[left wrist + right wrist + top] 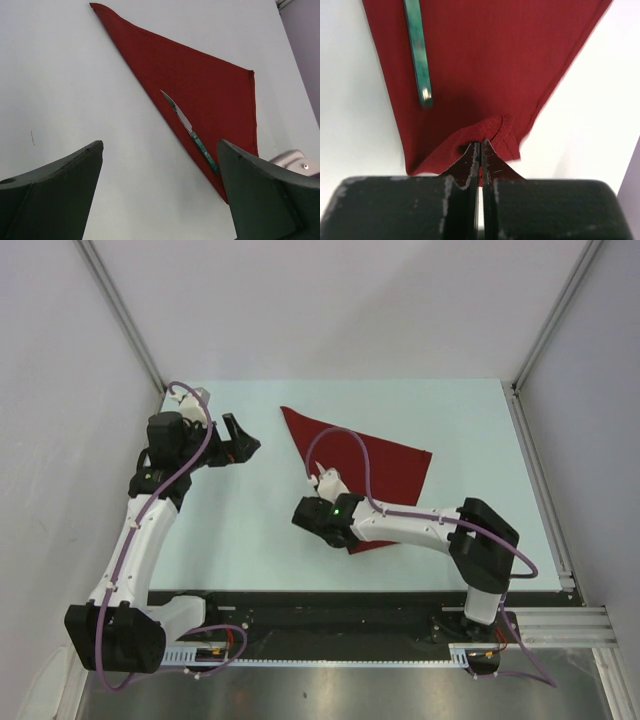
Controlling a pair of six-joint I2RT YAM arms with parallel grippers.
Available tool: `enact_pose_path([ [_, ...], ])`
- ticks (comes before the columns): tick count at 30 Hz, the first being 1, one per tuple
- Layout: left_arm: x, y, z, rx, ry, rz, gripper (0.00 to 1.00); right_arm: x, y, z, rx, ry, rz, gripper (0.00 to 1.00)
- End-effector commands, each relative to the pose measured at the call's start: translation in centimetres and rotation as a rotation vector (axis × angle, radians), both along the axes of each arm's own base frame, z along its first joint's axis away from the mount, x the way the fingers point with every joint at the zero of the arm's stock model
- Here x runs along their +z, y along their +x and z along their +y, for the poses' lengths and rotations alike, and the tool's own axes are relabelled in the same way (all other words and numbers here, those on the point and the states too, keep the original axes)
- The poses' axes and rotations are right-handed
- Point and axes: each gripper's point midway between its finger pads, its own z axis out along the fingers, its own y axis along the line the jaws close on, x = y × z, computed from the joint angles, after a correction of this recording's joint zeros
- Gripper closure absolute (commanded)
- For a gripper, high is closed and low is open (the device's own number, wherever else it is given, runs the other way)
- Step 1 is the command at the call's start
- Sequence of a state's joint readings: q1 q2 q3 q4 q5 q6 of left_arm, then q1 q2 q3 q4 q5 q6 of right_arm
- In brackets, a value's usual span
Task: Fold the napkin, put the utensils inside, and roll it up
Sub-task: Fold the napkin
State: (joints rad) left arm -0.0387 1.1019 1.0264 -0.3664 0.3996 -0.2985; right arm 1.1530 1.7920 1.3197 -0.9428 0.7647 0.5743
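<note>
Napkin (pixel 370 455) is a flat triangle on bench (pixel 250 530), with knife (pixel 192 135) lying on it along the left edge. Right hand (pixel 480 150) clamped on the near corner, cloth bunched at the tips. Left hand (pixel 160 145) jaws wide apart, gripping nothing, off to the side.

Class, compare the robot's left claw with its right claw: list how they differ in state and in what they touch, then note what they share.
The left claw stands wide open; the right claw is shut. The left claw holds nothing and sits off to the side of the napkin; the right claw pinches the napkin's near corner, bunching it. Both are dark two-finger claws pointed toward the napkin.
</note>
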Motion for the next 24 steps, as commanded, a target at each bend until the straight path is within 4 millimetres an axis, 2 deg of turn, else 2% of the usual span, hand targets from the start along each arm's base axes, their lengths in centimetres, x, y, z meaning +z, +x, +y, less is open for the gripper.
enact_pose_path([
  [1,1.1,0.1,-0.1,-0.008,-0.017,-0.042,0.00,2.3,5.7,2.9,0.082,0.017,-0.132,1.00],
  [2,1.1,0.1,-0.1,-0.009,-0.019,-0.042,0.00,3.0,6.6,4.1,0.090,0.052,-0.161,1.00],
  [3,1.0,0.1,-0.1,-0.010,-0.019,-0.040,0.00,2.8,7.4,4.4,0.115,0.025,-0.160,1.00],
  [5,0.9,0.1,-0.1,-0.010,-0.020,-0.035,0.00,3.7,9.0,5.6,0.120,0.057,-0.193,1.00],
  [10,1.0,0.1,-0.1,-0.011,-0.020,-0.035,0.00,3.1,11.8,7.5,0.167,0.036,-0.223,1.00],
  [12,0.9,0.2,-0.1,-0.010,-0.020,-0.032,0.00,3.2,12.8,8.1,0.173,0.038,-0.240,1.00],
  [16,0.7,0.2,-0.2,-0.014,-0.021,-0.028,0.00,2.3,14.5,8.9,0.189,0.032,-0.252,1.00],
  [24,0.5,0.3,-0.2,-0.013,-0.023,-0.019,0.00,1.6,16.5,9.7,0.221,0.022,-0.266,1.00],
])
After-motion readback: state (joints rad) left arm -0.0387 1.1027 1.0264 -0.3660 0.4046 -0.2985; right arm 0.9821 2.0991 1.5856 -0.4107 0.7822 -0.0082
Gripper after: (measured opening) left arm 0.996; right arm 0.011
